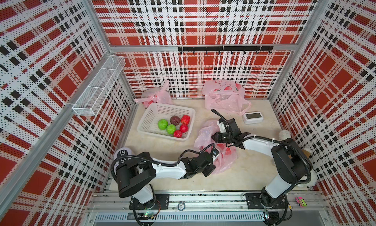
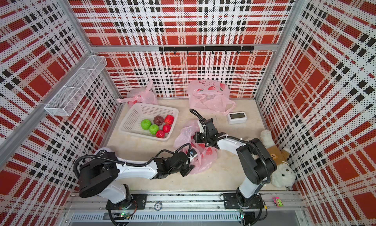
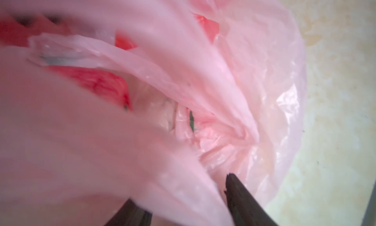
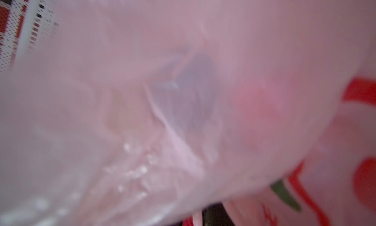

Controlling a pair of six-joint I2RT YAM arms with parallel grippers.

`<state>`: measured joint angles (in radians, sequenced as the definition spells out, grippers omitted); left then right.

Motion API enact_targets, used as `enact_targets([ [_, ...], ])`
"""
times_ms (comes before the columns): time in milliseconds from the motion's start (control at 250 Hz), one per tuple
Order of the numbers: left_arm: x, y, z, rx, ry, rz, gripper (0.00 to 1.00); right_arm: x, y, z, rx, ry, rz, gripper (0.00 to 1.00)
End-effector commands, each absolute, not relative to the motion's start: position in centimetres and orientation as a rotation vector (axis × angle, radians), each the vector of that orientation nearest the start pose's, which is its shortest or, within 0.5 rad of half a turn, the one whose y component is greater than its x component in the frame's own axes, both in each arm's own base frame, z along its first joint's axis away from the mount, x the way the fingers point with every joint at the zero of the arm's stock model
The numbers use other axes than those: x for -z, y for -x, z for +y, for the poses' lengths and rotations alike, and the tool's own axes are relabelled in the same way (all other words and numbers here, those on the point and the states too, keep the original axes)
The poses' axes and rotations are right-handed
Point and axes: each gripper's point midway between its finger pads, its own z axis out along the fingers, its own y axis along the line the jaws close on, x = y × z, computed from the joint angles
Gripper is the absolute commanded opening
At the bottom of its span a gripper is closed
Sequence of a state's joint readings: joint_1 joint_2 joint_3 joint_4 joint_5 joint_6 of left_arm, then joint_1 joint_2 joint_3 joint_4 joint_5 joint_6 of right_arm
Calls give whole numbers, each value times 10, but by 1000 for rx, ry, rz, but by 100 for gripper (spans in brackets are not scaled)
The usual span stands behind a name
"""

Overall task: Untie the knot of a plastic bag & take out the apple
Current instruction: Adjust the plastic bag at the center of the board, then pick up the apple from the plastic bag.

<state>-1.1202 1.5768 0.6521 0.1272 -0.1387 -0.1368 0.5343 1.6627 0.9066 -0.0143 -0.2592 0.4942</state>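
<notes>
Nearest us, the left gripper (image 3: pixel 179 188) stands spread. A fold of the bag (image 1: pixel 205 133) runs between its fingers (image 3: pixel 244 202) without being squeezed. If it closes here, it may catch two layers at once and pinch the mouth shut instead of opening it.

The bag lies crumpled in the middle of the table (image 1: pixel 254 170), touching both grippers. We find no knot in any view, so we cannot say whether it is undone. Red shows through the film, but print and apple look alike. We judge the apple is inside and cannot place it further.

Further in, the right gripper (image 1: pixel 215 136) is buried in raised film. Its wrist view is blanketed in pink, so we cannot tell whether it pinches anything. A blind upward pull could stretch or tear the thin film, or lift the whole bag and let the apple roll away.

Beyond, the basket (image 1: pixel 168 106) of fruit (image 1: pixel 162 124) sits near the bag, and a swinging bag could nudge it. The back bags (image 1: pixel 223 96) lie well apart.
</notes>
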Motion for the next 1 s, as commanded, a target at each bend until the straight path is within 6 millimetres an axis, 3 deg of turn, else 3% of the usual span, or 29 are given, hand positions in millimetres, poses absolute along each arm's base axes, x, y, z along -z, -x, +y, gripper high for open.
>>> enact_targets([
  [0, -70, -200, -348, 546, -947, 2101, 59, -112, -364, 270, -809, 178, 2365, 16],
  [100, -88, -205, -343, 673, -906, 2112, 60, -103, -361, 271, -791, 175, 2371, 16],
  [232, -136, -206, -334, 803, -889, 2007, 60, -91, -358, 271, -779, 170, 2396, 15],
  [336, -162, -216, -322, 879, -842, 1991, 57, -86, -357, 268, -772, 157, 2397, 16],
  [428, -164, -229, -314, 907, -783, 2041, 50, -84, -357, 269, -778, 154, 2398, 18],
  [588, -141, -239, -313, 838, -767, 2135, 34, -80, -355, 269, -774, 158, 2408, 26],
  [724, -145, -227, -331, 796, -862, 2097, 33, -70, -351, 266, -752, 164, 2445, 28],
  [880, -154, -235, -340, 750, -867, 2073, 33, -66, -350, 268, -776, 153, 2443, 33],
  [996, -158, -244, -348, 723, -878, 2068, 32, -74, -349, 268, -803, 151, 2401, 50],
])
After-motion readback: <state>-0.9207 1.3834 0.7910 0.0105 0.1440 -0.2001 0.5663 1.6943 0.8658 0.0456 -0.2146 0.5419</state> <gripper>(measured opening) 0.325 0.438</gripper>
